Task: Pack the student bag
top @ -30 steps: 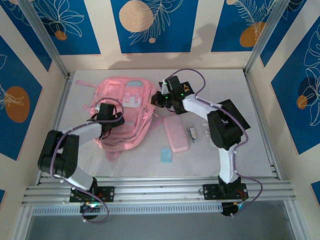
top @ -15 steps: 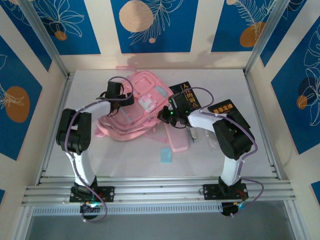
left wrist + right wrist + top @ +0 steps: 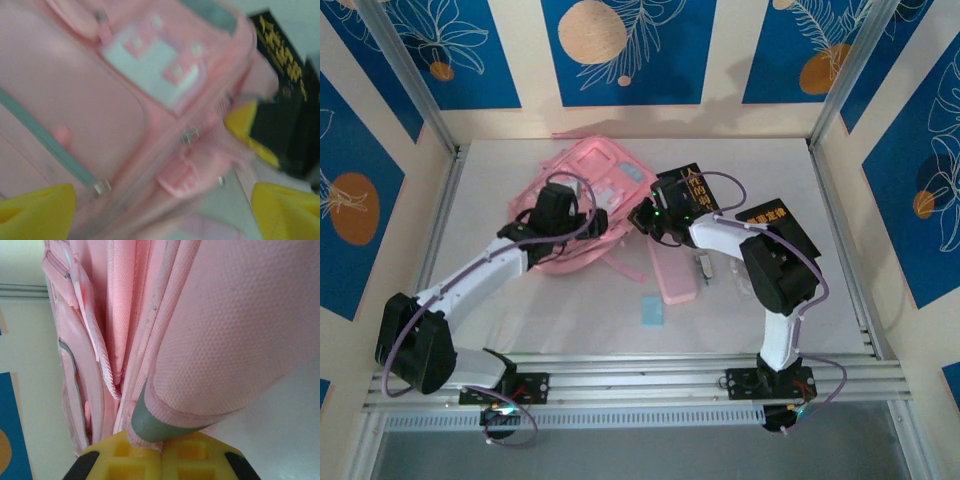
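Note:
The student bag (image 3: 605, 185) is a large pink backpack lying askew at the table's far middle, its pale blue and white patch (image 3: 152, 62) facing up. My left gripper (image 3: 565, 212) hovers over the bag's front pocket. In the blurred left wrist view the left gripper (image 3: 160, 215) is open, its yellow fingertips (image 3: 35, 212) wide apart either side of a pink zip tab (image 3: 180, 177). My right gripper (image 3: 642, 220) is at the bag's right edge. In the right wrist view the right gripper (image 3: 161, 452) is shut on a grey-trimmed pink strap (image 3: 165, 425) of the bag.
A flat pink pencil case (image 3: 672, 268) lies right of the bag, with a small blue card (image 3: 652, 310) in front of it and small clear items (image 3: 705, 266) beside it. Two black books (image 3: 695, 185) (image 3: 780, 225) lie under the right arm. Metal rails fence the table.
The bag has been turned toward the far right, held by the right gripper throughout. My left arm swung off the bag's left side and now stretches over its front pocket.

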Available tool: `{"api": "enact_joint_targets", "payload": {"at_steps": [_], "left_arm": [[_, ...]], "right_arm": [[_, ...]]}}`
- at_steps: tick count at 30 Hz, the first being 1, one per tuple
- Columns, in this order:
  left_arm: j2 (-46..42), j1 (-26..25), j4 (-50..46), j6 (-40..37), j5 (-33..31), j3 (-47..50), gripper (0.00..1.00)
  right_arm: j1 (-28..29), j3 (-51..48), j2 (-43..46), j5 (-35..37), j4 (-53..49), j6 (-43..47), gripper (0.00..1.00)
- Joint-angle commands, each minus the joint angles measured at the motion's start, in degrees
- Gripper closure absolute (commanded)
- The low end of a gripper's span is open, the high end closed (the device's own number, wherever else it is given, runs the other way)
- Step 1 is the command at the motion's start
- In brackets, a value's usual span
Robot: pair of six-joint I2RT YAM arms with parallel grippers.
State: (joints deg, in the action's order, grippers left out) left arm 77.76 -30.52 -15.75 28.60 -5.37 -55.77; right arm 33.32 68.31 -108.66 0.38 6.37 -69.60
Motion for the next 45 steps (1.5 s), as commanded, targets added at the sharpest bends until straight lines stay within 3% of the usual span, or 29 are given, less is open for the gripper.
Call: {"api": "enact_joint_targets", "payload": {"at_steps": [1,6,10,14,20,23,28,32,37,39,41,45], "left_arm": [[-0.27,-3.64,1.75,8.81,2.28,4.82,0.17],[3.18,-10.00,9.91,12.18,0.27,7.33,0.24],[9.83,-13.00,15.40,12.18,-6.30,6.56,0.28],[16.46,-13.44,21.39,14.38,-11.08,6.82,0.31],[20.95,-13.69,29.08,11.04,-21.42,5.75,0.37],[22.18,-13.69,32.47,9.23,-26.25,4.20,0.35],[23.58,-13.73,35.56,3.95,-28.19,2.22,0.35],[23.23,-13.69,37.98,2.07,-23.54,2.23,0.39],[23.88,-13.75,41.07,1.59,-16.56,1.98,0.51],[24.43,-13.72,42.36,0.73,-14.72,1.85,0.62],[24.97,-13.64,41.90,0.40,-14.35,1.13,0.79],[25.17,-13.58,41.01,-0.42,-13.90,0.66,0.99]], "right_arm": [[0.23,3.73,-0.41,-3.53,2.44,-1.58,1.00],[-0.27,4.20,-0.46,-5.66,2.45,-2.13,1.00],[-0.36,3.91,-0.04,-7.36,1.56,-3.88,1.00],[-0.53,2.40,0.86,-8.51,2.21,-5.84,1.00],[-0.50,-1.00,2.55,-11.19,3.94,-7.78,1.00],[-0.51,-5.36,3.51,-12.23,6.81,-11.21,1.00],[-0.02,-10.59,5.44,-11.93,8.67,-13.80,1.00],[0.33,-11.23,5.50,-11.86,9.36,-14.08,1.00],[0.60,-9.63,4.38,-12.42,9.07,-13.46,1.00],[0.60,-9.52,4.00,-12.69,9.52,-13.54,1.00],[0.69,-9.52,3.81,-12.98,9.86,-13.63,1.00],[0.52,-9.65,4.22,-12.54,9.56,-13.07,1.00]]}}
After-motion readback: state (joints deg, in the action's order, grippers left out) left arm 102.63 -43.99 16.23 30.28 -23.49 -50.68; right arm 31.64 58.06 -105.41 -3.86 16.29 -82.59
